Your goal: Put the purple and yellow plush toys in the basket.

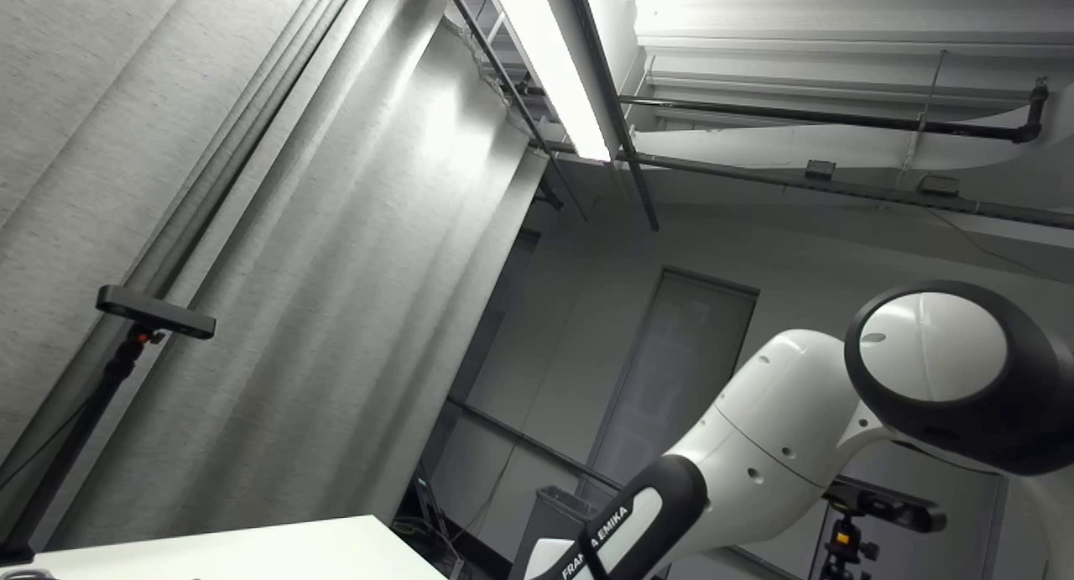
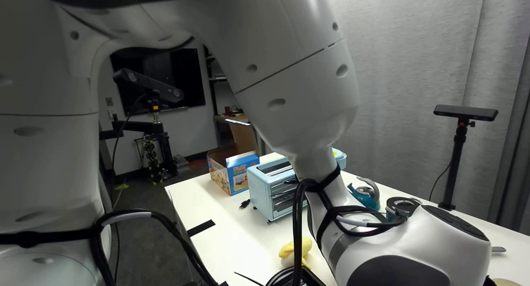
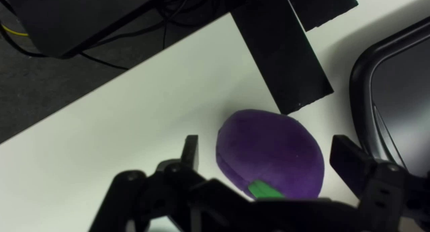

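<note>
The purple plush toy (image 3: 270,151) is seen on the white table (image 3: 161,104) in the wrist view, outside the black rimmed container (image 3: 361,91) at the right, which is taken to be the basket. The gripper (image 3: 267,149) is spread wide, with nothing pinched. Its 2 fingers (image 3: 347,166) are placed on opposite sides of the toy, probably so that the soft body can be squeezed evenly; whether they are low enough cannot be told. Because the container is placed near, a short carry should be needed, but its rim may be struck by the finger on that side. In an exterior view, the yellow plush toy (image 2: 287,250) is seen on the table, partly hidden by a cable (image 2: 297,219); it is probably to be taken afterwards.
</note>
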`<state>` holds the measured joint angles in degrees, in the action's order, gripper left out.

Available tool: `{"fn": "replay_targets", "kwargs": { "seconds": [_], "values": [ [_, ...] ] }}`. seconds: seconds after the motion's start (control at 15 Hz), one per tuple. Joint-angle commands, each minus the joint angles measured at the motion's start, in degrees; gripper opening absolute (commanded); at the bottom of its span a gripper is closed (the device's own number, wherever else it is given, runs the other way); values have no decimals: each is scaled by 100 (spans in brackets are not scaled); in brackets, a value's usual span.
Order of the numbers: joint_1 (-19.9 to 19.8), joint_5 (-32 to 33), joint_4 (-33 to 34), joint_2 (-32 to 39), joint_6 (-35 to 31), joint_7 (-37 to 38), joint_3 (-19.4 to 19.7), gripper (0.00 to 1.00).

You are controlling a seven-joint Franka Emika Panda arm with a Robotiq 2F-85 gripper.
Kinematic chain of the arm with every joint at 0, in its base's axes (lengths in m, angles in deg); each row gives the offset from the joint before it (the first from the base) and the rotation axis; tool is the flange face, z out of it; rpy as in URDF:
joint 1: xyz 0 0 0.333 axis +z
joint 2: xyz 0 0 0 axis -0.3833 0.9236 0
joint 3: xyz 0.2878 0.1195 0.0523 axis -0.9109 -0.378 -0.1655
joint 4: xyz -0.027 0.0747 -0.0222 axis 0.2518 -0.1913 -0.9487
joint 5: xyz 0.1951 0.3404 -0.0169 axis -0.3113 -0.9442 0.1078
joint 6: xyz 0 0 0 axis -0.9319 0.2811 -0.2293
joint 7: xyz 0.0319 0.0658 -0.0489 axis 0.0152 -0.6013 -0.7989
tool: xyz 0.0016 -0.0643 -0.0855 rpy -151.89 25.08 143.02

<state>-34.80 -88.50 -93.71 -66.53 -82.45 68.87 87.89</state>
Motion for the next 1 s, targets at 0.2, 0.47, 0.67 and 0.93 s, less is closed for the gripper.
{"fn": "replay_targets", "kwargs": {
  "seconds": [0.2,0.47,0.67,0.93],
  "values": [
    [-115,-523,154,324,-269,-483,-309,100],
    [-114,-468,297,561,-508,-501,-342,100],
    [-113,-406,354,725,-624,-463,-323,75],
    [-85,-338,383,822,-743,-401,-296,53]
  ]
}}
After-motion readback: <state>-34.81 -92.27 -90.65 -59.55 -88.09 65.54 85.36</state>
